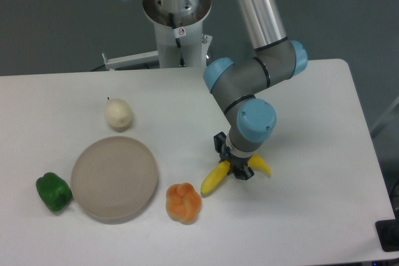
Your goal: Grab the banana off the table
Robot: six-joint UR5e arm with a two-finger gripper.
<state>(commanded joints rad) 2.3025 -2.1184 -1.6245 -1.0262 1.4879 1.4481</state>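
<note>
The bright yellow banana (pixel 216 179) lies on the white table (pixel 312 204), right of centre near the front. Its left end and its right tip show; its middle is hidden under my gripper. My gripper (pixel 237 171) points straight down over the banana's middle, with its dark fingers (pixel 244 172) on either side of the fruit. The frame does not show whether the fingers are pressing on the banana or still apart from it.
A lumpy orange object (pixel 183 202) sits just left of the banana. A beige plate (pixel 114 177) lies at the front left, with a green pepper (pixel 53 192) beside it and a pale round fruit (pixel 118 114) behind it. The robot base (pixel 177 23) stands at the back.
</note>
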